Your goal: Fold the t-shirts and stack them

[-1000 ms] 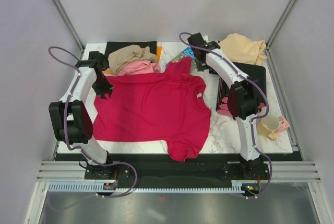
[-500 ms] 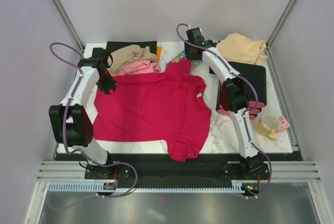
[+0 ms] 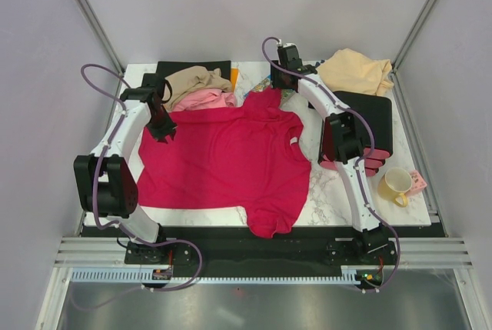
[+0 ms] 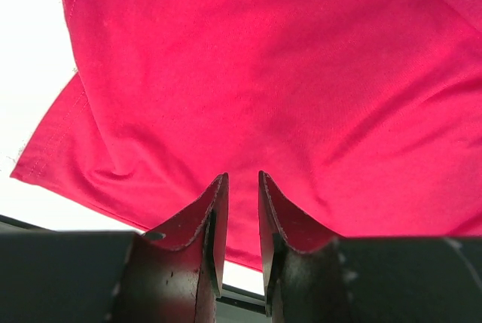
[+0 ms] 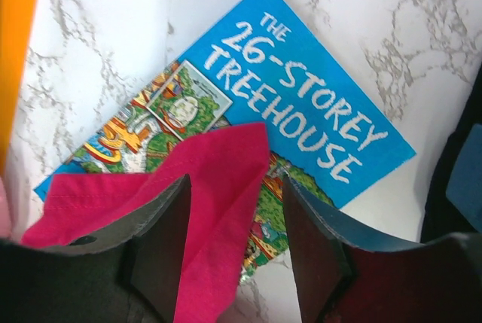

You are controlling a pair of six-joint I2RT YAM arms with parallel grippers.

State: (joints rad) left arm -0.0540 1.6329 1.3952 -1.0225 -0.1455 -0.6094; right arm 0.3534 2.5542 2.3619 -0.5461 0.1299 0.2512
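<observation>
The crimson red t-shirt [image 3: 231, 161] lies spread flat mid-table, and it fills the left wrist view [image 4: 263, 74]. My left gripper [image 3: 164, 131] hovers over its far-left corner, jaws a narrow gap apart and empty [image 4: 241, 176]. My right gripper [image 3: 283, 76] is open over the shirt's far sleeve [image 5: 218, 180], whose tip lies between the jaws without being gripped. The pink t-shirt [image 3: 204, 100] and the tan-brown t-shirt [image 3: 192, 80] are bunched at the far left. The peach-cream t-shirt [image 3: 357, 70] lies at the far right.
A blue illustrated book [image 5: 301, 112] lies under the sleeve tip at the far middle [image 3: 269, 82]. A black mat [image 3: 377, 118] lies at the right, and another [image 3: 173, 68] at the far left. A yellow mug [image 3: 397, 184] stands near the right edge. An orange object [image 5: 15, 37] lies beside the book.
My left gripper has moved right and slightly farther, over the shirt's far-left corner. My right gripper has moved farther back to the sleeve over the book.
</observation>
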